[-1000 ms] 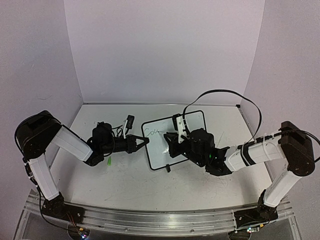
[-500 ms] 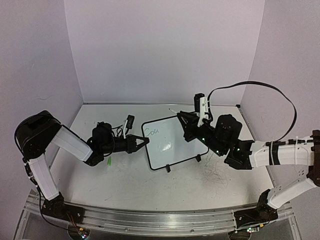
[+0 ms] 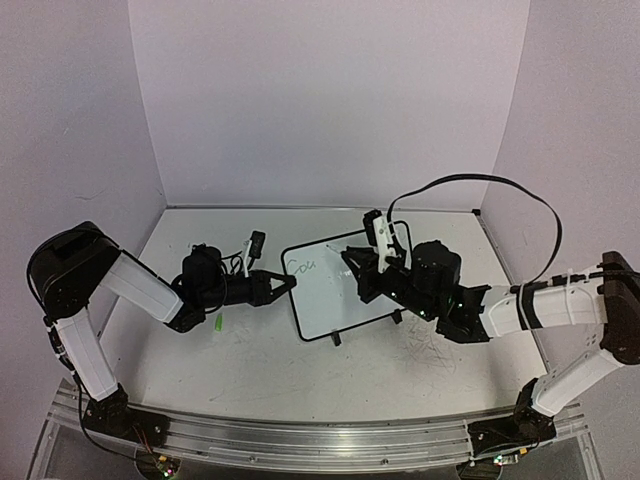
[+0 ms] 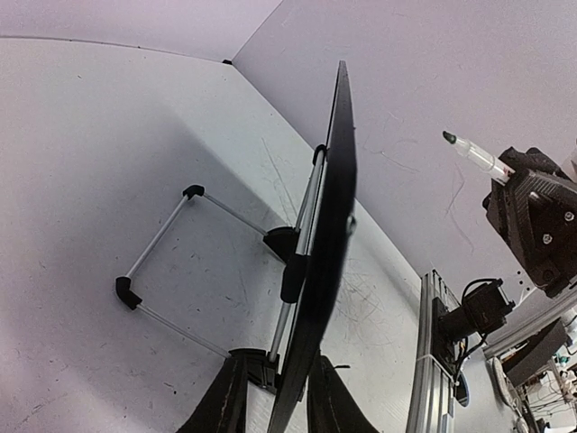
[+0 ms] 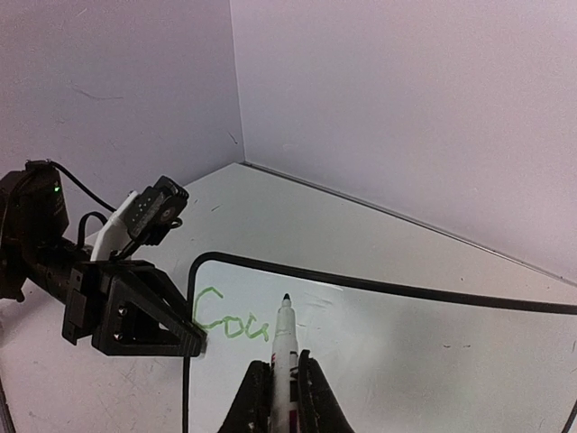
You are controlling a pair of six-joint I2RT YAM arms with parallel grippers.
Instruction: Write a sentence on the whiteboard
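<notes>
1. Standing propped on its small black feet (image 3: 336, 338) near the middle of the overhead view, the whiteboard (image 3: 325, 300) leans back on the table (image 3: 250, 370). Its long side runs from lower left to upper right of the frame.
2. The sentence (image 5: 230, 327) is barely begun. Three green letters, roughly "Cou", sit in the board's upper left corner, and the rest of the white face is bare.
3. The right gripper (image 5: 280, 365) is clamped on a marker (image 5: 286, 325). Its two fingers press against the barrel at the bottom centre of the right wrist view, with the tip pointing up the frame.
4. In that view the tip appears just right of the last green letter. The left wrist view looks at the board edge-on and shows the tip in the upper right, apart from the writing face with open air between.
5. The left gripper (image 3: 287, 284) is at the board's left short edge. In its own view the fingers (image 4: 225, 406) straddle the black frame at the bottom, but I cannot tell whether they pinch it or stand slightly loose.
6. The right arm is nearer the writing face. The next stroke likely needs the tip brought down onto the surface just past the "u", then carried along the board's long side toward the upper right. If the left grip is slack, pen pressure could tip the board backward.
</notes>
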